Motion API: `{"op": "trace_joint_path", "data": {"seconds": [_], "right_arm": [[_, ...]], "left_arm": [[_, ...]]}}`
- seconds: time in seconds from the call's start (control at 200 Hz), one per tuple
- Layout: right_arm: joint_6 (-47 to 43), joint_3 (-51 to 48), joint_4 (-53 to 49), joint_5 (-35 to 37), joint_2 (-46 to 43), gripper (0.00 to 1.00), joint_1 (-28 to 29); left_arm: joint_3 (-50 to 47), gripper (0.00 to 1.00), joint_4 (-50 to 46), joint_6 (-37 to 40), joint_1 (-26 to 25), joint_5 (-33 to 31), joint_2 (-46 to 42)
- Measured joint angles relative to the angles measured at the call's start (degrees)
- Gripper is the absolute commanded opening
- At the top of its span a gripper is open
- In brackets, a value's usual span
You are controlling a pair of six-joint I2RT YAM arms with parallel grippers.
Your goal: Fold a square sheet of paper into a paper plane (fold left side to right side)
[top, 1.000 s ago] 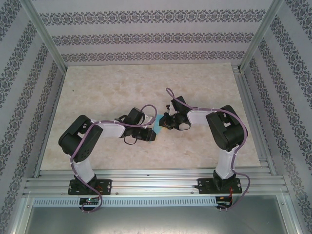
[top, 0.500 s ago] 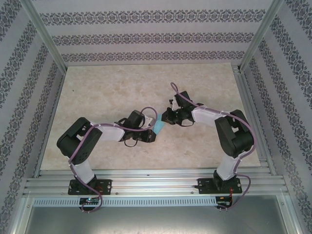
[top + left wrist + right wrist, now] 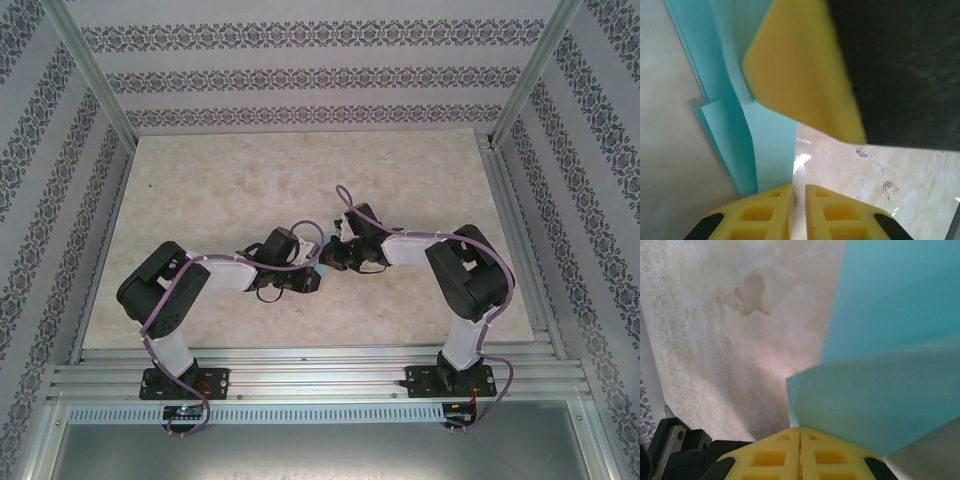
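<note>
Paper plane [image 3: 890,340] clamped at edge by right pincer [image 3: 800,432]; left pincer [image 3: 799,192] narrowed, grip unclear.

Turquoise paper [image 3: 890,315], beige marbled table [image 3: 220,190].

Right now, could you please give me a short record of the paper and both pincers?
table: pale marbled surface
paper: turquoise, partly folded into layers, near the table's middle
left pincer: fingers almost together, tips at the paper's edge; grip unclear
right pincer: shut on a flap of the paper
</note>
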Motion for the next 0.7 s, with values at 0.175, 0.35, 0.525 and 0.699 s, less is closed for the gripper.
{"op": "trace_joint_path", "data": {"seconds": [0.175,0.35,0.525,0.699], "right_arm": [[-0.2,0.1,1.5,0.0,3.0,0.08,0.0],[-2.3,1.6,1.1,-0.3,4.1,0.08,-0.3],[-5.0,2.6,-0.2,-1.7,4.9,0.08,-1.1],[-7.9,3.8,-1.6,-1.9,5.4,0.08,-3.4]], "left_arm": [[0.0,0.15,0.0,0.0,-0.2,-0.3,0.0],[0.0,0.15,0.0,0.0,-0.3,-0.4,0.0],[-0.3,0.14,0.5,0.0,-0.3,-0.5,-0.1],[-1.2,0.14,1.9,0.0,-0.3,-0.5,-0.3]]}}
